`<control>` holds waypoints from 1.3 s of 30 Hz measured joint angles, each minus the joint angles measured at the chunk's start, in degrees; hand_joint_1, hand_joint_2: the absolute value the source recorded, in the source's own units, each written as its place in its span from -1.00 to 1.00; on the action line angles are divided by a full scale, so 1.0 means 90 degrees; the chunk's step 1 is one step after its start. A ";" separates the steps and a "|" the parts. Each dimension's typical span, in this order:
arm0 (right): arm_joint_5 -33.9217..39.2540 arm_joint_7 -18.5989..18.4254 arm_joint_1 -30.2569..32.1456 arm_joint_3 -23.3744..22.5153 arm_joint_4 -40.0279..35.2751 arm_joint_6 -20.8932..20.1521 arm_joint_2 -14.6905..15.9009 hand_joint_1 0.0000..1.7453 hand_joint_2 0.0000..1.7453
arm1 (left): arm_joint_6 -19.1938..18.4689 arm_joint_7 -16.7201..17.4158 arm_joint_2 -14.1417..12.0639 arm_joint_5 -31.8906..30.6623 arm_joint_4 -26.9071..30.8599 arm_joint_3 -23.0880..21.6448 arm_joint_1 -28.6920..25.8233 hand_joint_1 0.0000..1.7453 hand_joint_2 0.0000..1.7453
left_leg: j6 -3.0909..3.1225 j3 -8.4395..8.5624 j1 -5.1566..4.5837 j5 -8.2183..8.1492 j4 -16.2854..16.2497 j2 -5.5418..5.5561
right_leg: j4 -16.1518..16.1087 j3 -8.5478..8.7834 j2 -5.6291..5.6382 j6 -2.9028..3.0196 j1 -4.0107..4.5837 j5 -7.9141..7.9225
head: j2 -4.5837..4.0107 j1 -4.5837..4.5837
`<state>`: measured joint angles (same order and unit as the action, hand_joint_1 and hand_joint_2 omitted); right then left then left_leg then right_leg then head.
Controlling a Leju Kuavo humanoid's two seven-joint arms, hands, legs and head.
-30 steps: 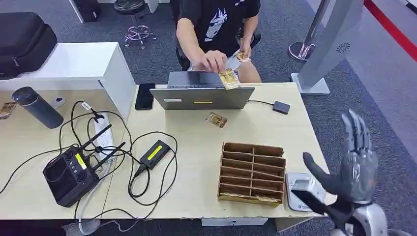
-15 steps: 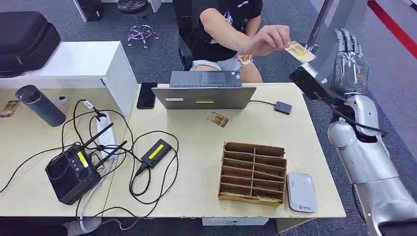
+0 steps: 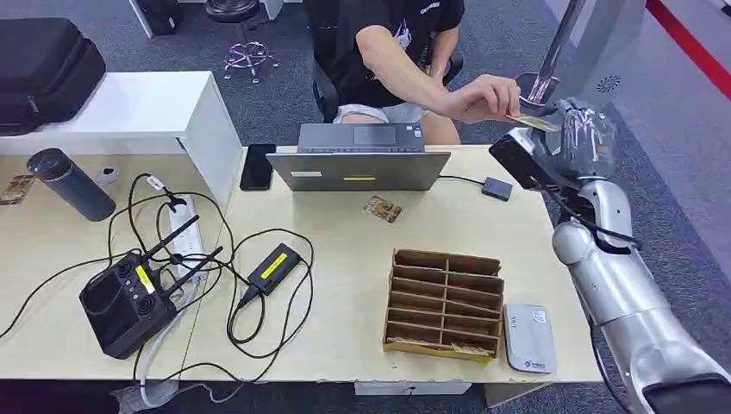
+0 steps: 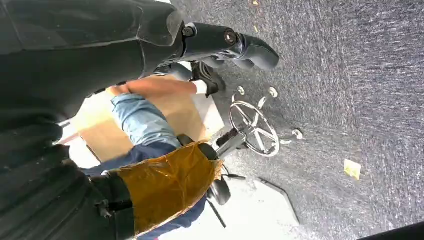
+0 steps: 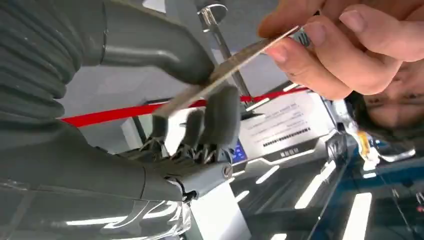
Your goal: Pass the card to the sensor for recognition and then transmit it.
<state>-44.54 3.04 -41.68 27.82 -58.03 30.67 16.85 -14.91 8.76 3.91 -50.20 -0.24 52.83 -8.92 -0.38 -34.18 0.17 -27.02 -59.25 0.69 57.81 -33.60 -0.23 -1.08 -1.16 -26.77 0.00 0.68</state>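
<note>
Right hand (image 3: 584, 131) pinches card (image 3: 536, 123) with person's hand (image 3: 483, 97).

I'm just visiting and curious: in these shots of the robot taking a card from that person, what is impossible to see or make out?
- Card face: edge-on in the right wrist view, too small in the head view; print unreadable.
- Right hand in the head view: its fingers blur together; the grip is clearer from the wrist, thumb above and fingers under the card.
- Left hand: dark and close to the lens; open or shut is unclear.
- Person's face: cut off by the head view's edge.
</note>
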 joint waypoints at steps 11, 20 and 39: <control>-0.0077 0.0456 0.1422 -0.0085 -0.1637 0.0978 0.0180 1.00 1.00 | 0.0197 0.0000 0.0226 0.0320 -0.0041 -0.0083 0.0019 -1.00 1.00 | 0.0006 0.0001 0.0000 -0.0008 0.0000 0.0006 | -0.0006 0.0000 -0.0007 -0.0004 0.0001 -0.0007 | 0.0000 -0.0002; -0.0668 0.1290 0.4195 -0.0976 -0.4054 0.1027 -0.0075 1.00 1.00 | 0.0668 0.0000 0.0605 0.0765 -0.0044 -0.0078 0.0034 -1.00 1.00 | 0.0008 0.0002 -0.0002 -0.0033 0.0001 0.0018 | -0.0006 0.0004 -0.0028 0.0001 -0.0001 -0.0036 | 0.0000 0.0002; -0.1632 -0.0329 0.7737 -0.1957 -0.5600 0.0734 -0.0139 1.00 1.00 | 0.1105 0.0000 0.0894 0.1003 -0.0017 0.0007 0.0070 -1.00 1.00 | 0.0053 0.0025 -0.0036 -0.0073 0.0001 -0.0076 | -0.0007 0.0009 0.0036 -0.0019 -0.0041 -0.0055 | 0.0000 0.0010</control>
<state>-59.23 0.08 27.95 10.21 -108.43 37.27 15.60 -4.96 8.76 11.96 -41.18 -0.39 52.89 -8.29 0.10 -33.96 -0.15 -27.67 -59.24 0.01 57.74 -33.52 0.09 -1.25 -1.54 -27.27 0.00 0.76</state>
